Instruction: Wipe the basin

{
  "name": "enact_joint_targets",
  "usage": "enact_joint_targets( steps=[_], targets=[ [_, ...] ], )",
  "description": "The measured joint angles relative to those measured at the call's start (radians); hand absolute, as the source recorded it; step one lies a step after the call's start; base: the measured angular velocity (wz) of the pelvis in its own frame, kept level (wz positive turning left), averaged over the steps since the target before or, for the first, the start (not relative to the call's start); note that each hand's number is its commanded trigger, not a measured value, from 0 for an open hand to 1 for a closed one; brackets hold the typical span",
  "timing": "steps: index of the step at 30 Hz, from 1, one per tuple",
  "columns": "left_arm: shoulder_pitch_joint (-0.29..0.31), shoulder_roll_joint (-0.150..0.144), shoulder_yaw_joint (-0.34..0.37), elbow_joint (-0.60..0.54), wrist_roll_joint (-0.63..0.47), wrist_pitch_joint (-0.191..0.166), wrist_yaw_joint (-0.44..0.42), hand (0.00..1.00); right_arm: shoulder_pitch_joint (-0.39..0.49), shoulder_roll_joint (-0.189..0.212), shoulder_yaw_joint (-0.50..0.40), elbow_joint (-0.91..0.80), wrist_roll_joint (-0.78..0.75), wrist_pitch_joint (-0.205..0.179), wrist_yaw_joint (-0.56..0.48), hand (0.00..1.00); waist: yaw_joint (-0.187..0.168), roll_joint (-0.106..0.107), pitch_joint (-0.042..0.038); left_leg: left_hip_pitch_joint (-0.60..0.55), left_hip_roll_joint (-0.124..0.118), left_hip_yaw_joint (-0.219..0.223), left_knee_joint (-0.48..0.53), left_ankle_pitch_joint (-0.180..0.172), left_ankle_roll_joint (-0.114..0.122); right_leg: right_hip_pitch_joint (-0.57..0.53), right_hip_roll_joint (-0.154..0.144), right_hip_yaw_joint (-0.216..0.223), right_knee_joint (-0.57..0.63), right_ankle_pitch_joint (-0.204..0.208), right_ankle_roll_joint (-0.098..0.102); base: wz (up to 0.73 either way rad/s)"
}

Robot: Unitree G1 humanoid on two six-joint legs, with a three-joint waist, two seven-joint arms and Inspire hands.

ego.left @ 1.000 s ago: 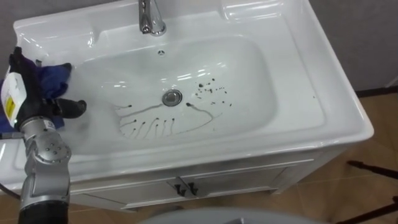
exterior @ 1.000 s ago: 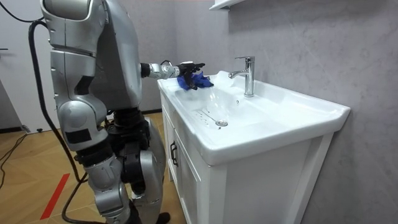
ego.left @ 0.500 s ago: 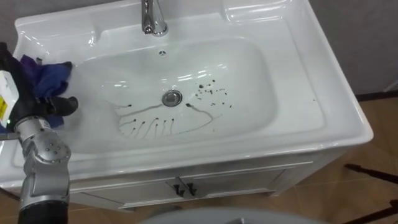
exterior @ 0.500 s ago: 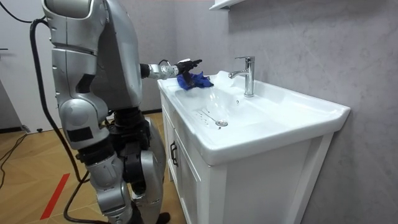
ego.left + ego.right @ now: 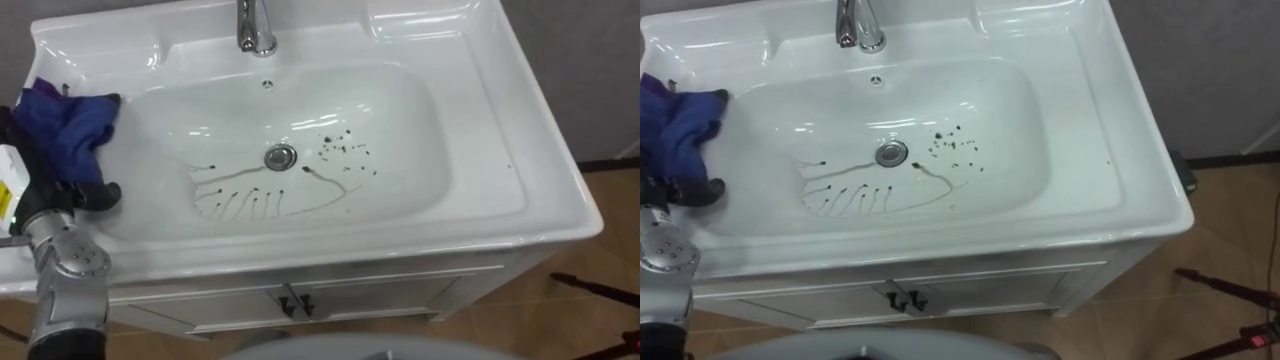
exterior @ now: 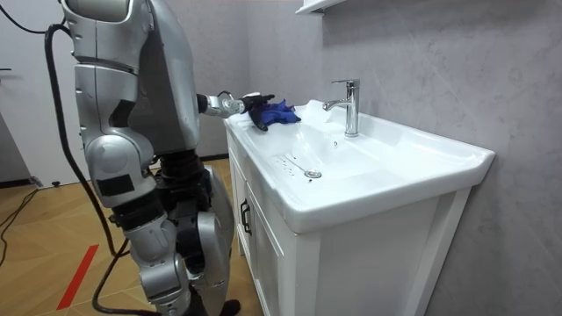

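Observation:
The white basin [image 5: 470, 120] has dark streaks [image 5: 250, 195] in front of its drain [image 5: 280, 157] and dark spots [image 5: 340, 150] to the drain's right. A crumpled blue cloth [image 5: 65, 125] lies on the basin's left rim, partly hanging into the bowl. My left hand [image 5: 92, 194] comes in at the view's left edge and sits against the near side of the cloth. In the room view the left hand [image 6: 248, 103] rests low at the cloth [image 6: 279, 112], and I stand at the cabinet's front corner.
A chrome faucet [image 5: 255, 25] stands at the back of the basin. Below is a white cabinet with door handles [image 5: 292, 303]. A grey wall is behind, wooden floor to the right with a dark stand leg [image 5: 600, 290].
My left hand has drawn back toward me and dropped lower, from above the cloth to its near edge. More of the cloth shows now. The view has shifted slightly.

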Motion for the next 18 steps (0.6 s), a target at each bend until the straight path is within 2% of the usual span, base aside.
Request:
enact_joint_targets(
  steps=[6, 18],
  targets=[
    [0.0, 0.003, -0.001, -0.002, 0.038, -0.001, 0.0, 0.0, 0.001, -0.007, 0.0, 0.002, 0.017, -0.01, 0.008, 0.0, 0.007, -0.004, 0.0, 0.0, 0.0, 0.002, 0.002, 0.0, 0.0, 0.001, 0.0, 0.0, 0.0, 0.0, 0.0, -0.01],
    [0.0, 0.005, -0.001, -0.008, 0.039, -0.001, 0.0, 0.0, 0.002, -0.007, 0.0, 0.002, 0.036, -0.024, -0.005, 0.0, 0.006, -0.008, 0.0019, -0.008, -0.001, -0.001, 0.006, 0.0, 0.0, 0.001, -0.005, -0.015, -0.007, 0.0, 0.0, 0.01]
  ],
)
